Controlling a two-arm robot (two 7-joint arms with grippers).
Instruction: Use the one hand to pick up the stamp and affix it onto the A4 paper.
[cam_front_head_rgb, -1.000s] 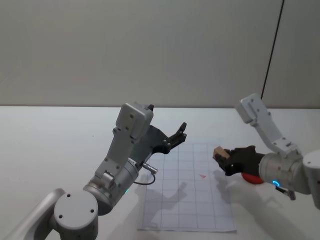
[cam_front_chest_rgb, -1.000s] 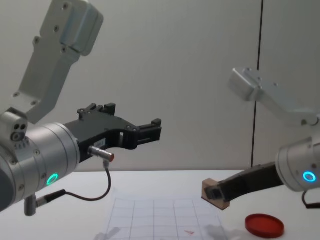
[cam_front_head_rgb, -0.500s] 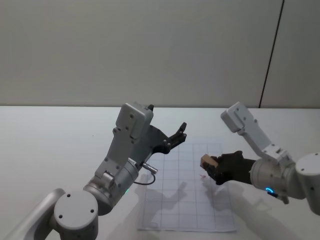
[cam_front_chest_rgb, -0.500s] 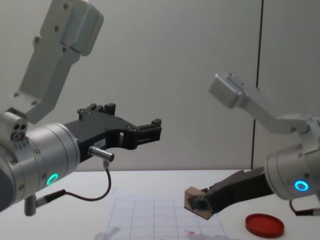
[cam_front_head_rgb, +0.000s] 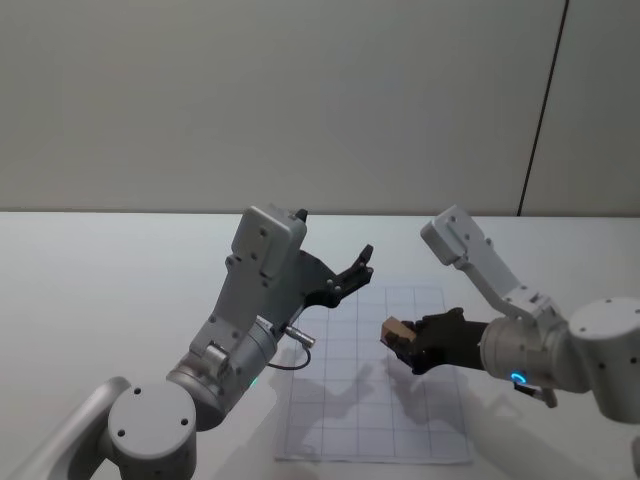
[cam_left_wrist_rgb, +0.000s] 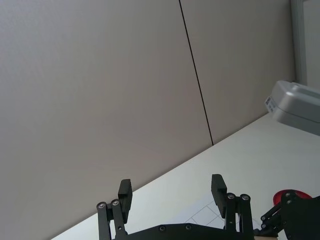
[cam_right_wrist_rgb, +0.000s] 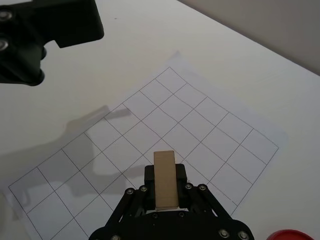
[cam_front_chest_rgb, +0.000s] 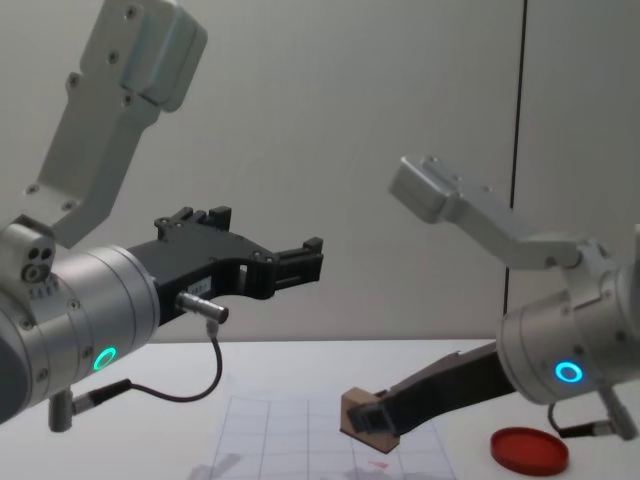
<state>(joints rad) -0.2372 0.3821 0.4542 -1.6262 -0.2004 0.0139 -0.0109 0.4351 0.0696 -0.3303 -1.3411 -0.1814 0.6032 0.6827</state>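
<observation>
My right gripper (cam_front_head_rgb: 405, 345), on the arm with the blue ring light, is shut on the stamp (cam_front_head_rgb: 396, 331), a small light-tan wooden block. It holds the stamp in the air over the middle of the A4 paper (cam_front_head_rgb: 340, 420), a white sheet with a faint grey grid. The right wrist view looks down past the stamp (cam_right_wrist_rgb: 165, 180) onto the paper (cam_right_wrist_rgb: 150, 120). From the chest the stamp (cam_front_chest_rgb: 365, 416) hangs just above the sheet (cam_front_chest_rgb: 270, 440). My left gripper (cam_front_head_rgb: 358, 268), on the green-ringed arm, stays raised and open over the paper's far left corner.
A flat round red ink pad (cam_front_chest_rgb: 526, 449) lies on the white table (cam_front_head_rgb: 90, 290) to the right of the paper, and also shows as the red pad (cam_right_wrist_rgb: 292, 235) at the right wrist view's edge. A grey wall stands behind the table.
My right gripper has carried the stamp leftward and lower, from above the ink pad's side to over the middle of the paper. The left arm has not moved.
</observation>
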